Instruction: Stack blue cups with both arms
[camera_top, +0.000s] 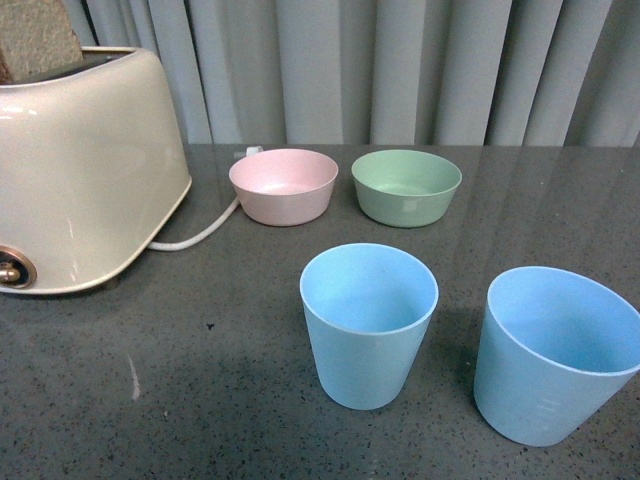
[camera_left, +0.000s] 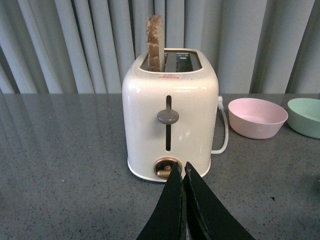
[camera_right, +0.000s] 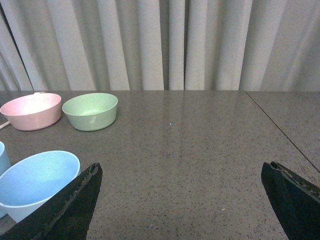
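Two light blue cups stand upright and apart on the dark grey table: one (camera_top: 368, 325) in the middle, the other (camera_top: 553, 352) at the right. Neither arm shows in the front view. In the right wrist view my right gripper (camera_right: 182, 170) is open wide above bare table, and the right-hand blue cup (camera_right: 36, 182) stands just beside one of its fingers (camera_right: 75, 205). A sliver of the other cup (camera_right: 3, 157) shows at that frame's edge. In the left wrist view my left gripper (camera_left: 182, 169) is shut with nothing in it, pointing at the toaster; no cup shows there.
A cream toaster (camera_top: 80, 165) with a slice of toast (camera_left: 154, 42) stands at the left, its cord (camera_top: 200, 235) trailing toward a pink bowl (camera_top: 284, 185). A green bowl (camera_top: 406, 186) sits beside the pink one. Grey curtains hang behind the table.
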